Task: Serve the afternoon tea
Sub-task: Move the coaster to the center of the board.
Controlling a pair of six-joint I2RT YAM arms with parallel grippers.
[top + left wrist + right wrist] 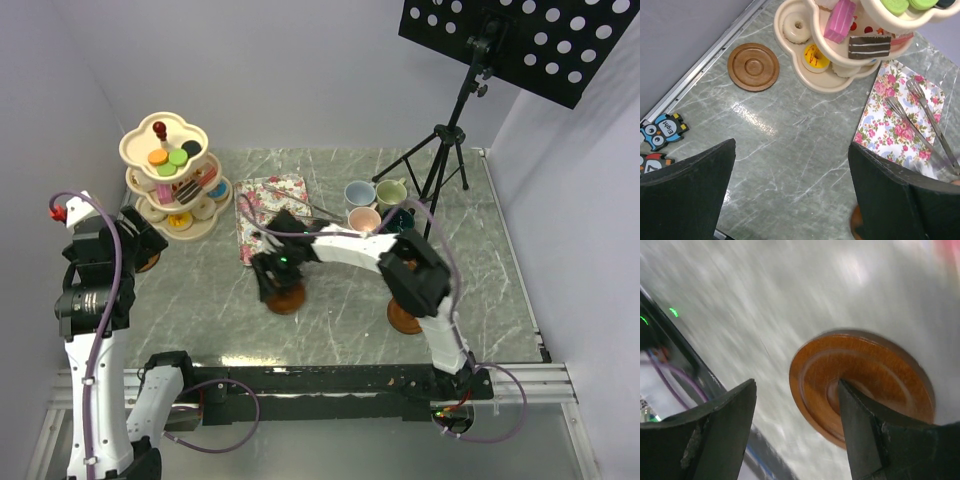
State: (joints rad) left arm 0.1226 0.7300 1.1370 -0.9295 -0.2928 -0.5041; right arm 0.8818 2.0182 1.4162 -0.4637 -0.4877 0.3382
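As the overhead view has it, the left arm (95, 290) stands tall at the counter's (200, 320) left edge, wrist bent down near the cream three-tier stand (165, 180). That stand sits at the far left, loaded with toy cakes (170, 156). The right arm (350, 248) folds at the elbow and lies flat across to mid-counter, its right claw (278, 280) low over the centre saucer (288, 298). A second saucer (404, 320) peeks from under that elbow, and the four mugs (377, 205) huddle at the back, beside the floral tray (270, 215).

Over to the left wrist view: the left claw (792, 145) is spread wide, nothing between its fingers, looking down on bare counter. A left-side saucer (753, 66) lies flat by the wall rail (700, 65), just beside the stand's bottom tier. Metal tongs (920, 112) lie on the tray.

Right wrist view (blurry, this one): the fingers are parted, straddling the centre saucer's near rim. One finger (875, 440) is over its middle, the other out over the counter, with counter showing between it and the rim. Whether that inner finger touches the wood, I can't tell.
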